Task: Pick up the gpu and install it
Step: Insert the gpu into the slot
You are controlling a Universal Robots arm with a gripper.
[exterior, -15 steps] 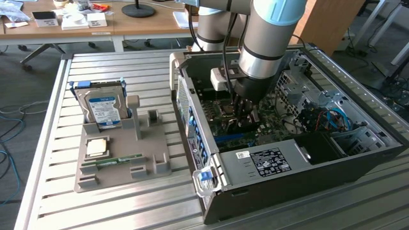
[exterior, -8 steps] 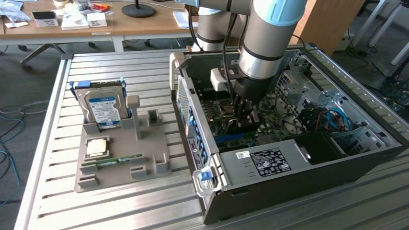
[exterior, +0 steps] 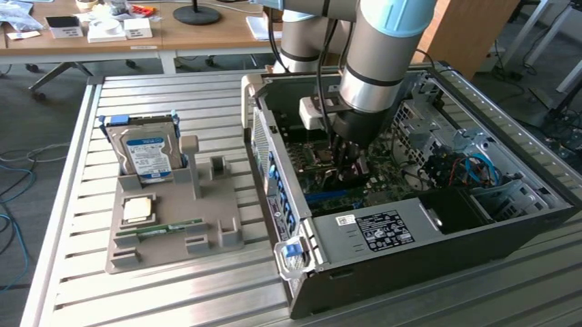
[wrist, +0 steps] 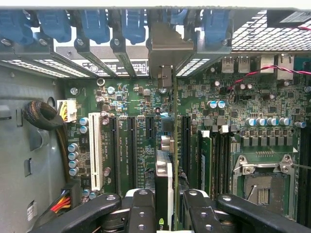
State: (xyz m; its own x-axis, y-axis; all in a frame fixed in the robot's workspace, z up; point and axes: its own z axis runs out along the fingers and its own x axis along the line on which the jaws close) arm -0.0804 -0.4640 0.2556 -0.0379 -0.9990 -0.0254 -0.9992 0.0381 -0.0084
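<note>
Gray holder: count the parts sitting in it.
3: hard drive upright at its far end, CPU flat mid-holder, RAM stick lying nearer the camera. More may hide behind.

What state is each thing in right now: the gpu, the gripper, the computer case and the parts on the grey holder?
gpu: held on edge, low over the motherboard; seated or not, cannot tell.
gripper: shut on the gpu, inside the case.
computer case: lying on its side, side panel off.
hard drive: standing upright in the grey holder.
RAM stick: lying on its long edge in the holder.
</note>
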